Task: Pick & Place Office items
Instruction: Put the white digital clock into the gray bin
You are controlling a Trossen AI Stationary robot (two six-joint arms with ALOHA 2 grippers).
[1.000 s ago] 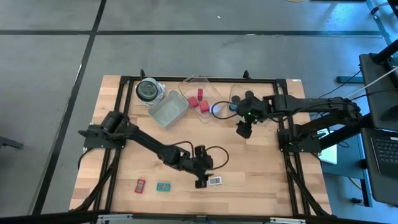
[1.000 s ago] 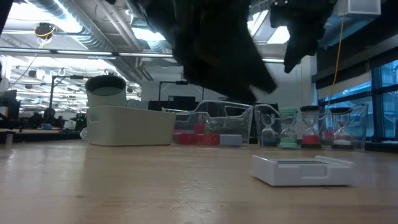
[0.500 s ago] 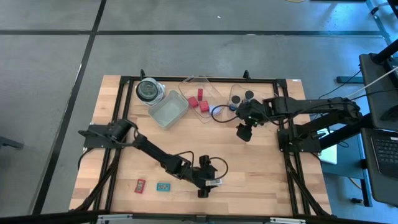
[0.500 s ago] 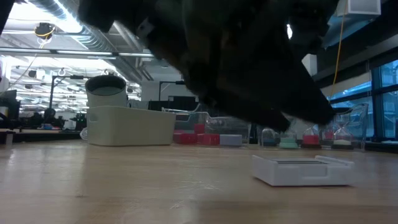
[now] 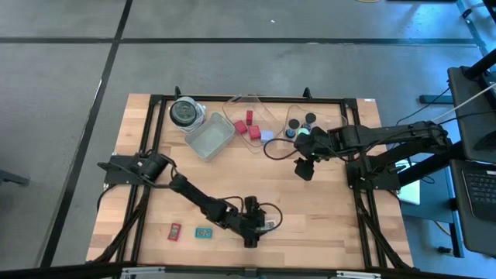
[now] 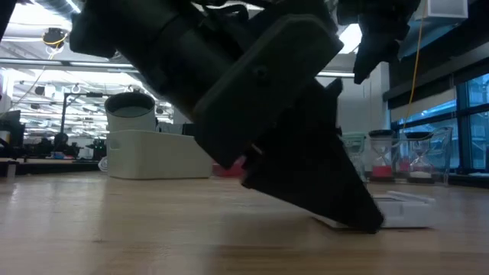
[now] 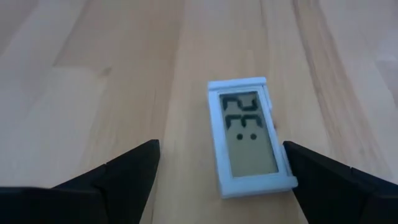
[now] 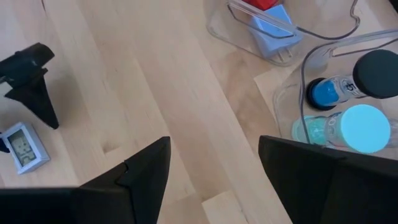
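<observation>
Near the table's front edge, the left gripper is down low over a white clock, a small flat rectangle with a grey display. Its 2 fingers are spread wide apart, and in the left wrist view the clock lies flat on the wood between them, its edge right against one finger. In the low view the gripper's dark bulk covers most of the clock, whose pale edge shows just behind the tip. To the left along the same front strip lie a teal piece and a red piece, close together.

The right gripper hangs over the middle-right of the table, fingers open and empty. Just behind it a clear tray holds short cylinders with black, blue and pale teal tops. A second clear tray beside it holds red blocks and a pale-blue piece. At the back left stand a white bin and a round jar, touching or nearly so.
</observation>
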